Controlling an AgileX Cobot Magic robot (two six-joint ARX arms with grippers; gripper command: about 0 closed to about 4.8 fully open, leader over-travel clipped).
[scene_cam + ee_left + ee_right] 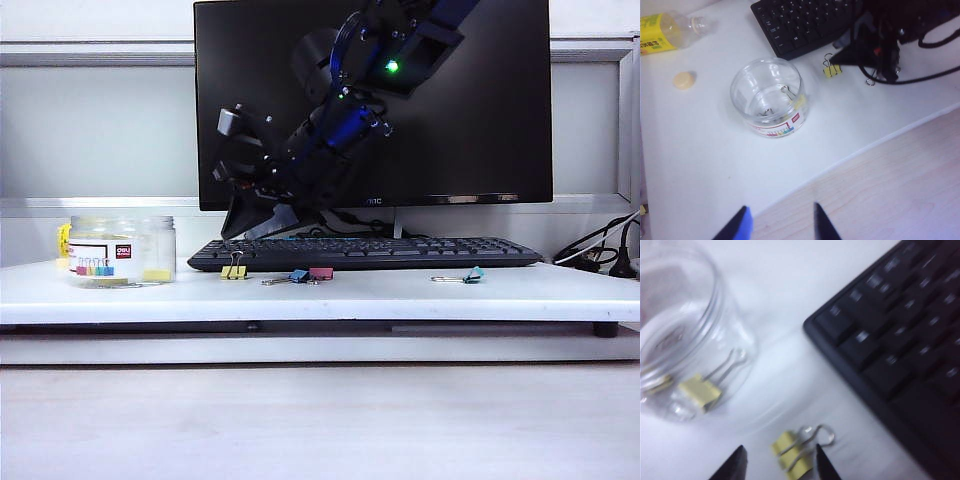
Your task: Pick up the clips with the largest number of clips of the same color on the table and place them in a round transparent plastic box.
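A yellow-labelled bottle [662,34] is seen lying at the far left of the white bench [400,300], with a small round yellowish cap [683,80] near it. The round transparent plastic box [121,250] stands upright and lidless on the bench's left part; two yellow clips [699,392] are seen inside it, one against the wall, one partly hidden. A third yellow clip [234,271] lies on the bench just in front of the black keyboard's [365,253] left end, apart from the box. Further right, a blue clip [297,276] and a pink clip [321,273] lie side by side, then a teal clip [472,275] well apart. A black monitor [480,100] stands behind.

The left gripper [780,222] is held high over the bench's front edge, away from the box; its jaws are apart with nothing between them. The right gripper [779,465] is lowered over the loose yellow clip; its jaws are apart on either side of the clip, and no clamping is seen.
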